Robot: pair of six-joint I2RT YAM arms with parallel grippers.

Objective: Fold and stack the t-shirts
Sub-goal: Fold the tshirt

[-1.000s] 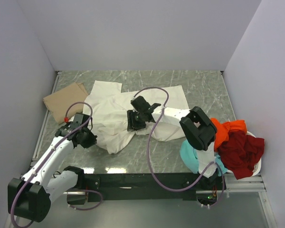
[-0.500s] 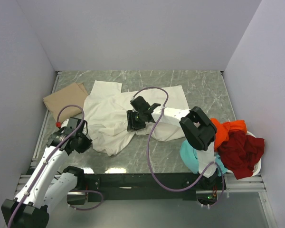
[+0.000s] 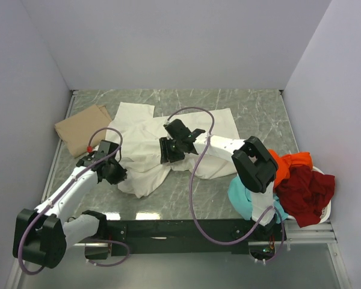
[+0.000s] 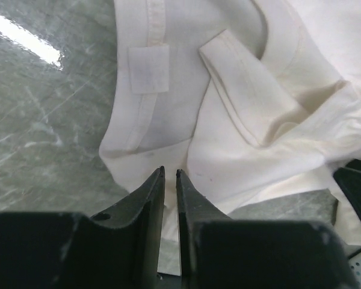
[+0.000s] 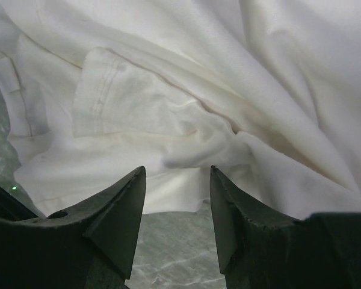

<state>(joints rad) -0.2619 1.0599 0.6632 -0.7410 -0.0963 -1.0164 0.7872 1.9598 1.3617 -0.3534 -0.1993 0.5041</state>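
Starting nearest us on the right of the table (image 3: 259, 114), a teal t-shirt (image 3: 243, 198), a dark red t-shirt (image 3: 304, 189) and an orange t-shirt (image 3: 289, 164) heap over the white basket (image 3: 325, 214). Our left end effector (image 4: 168, 173) shows only a slit at the neckband of the cream-white t-shirt (image 3: 132, 150); whether cloth is caught, we cannot tell. That crumpled shirt's long axis runs near-left to far-right, neck near-left. Our right end effector (image 5: 177, 174) hovers wide above it, empty. At the far left lies the tan t-shirt (image 3: 81, 125), folded.

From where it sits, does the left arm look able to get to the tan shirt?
Probably yes. The tan shirt lies uncovered at the far left, just beyond the left gripper, with bare table between them.
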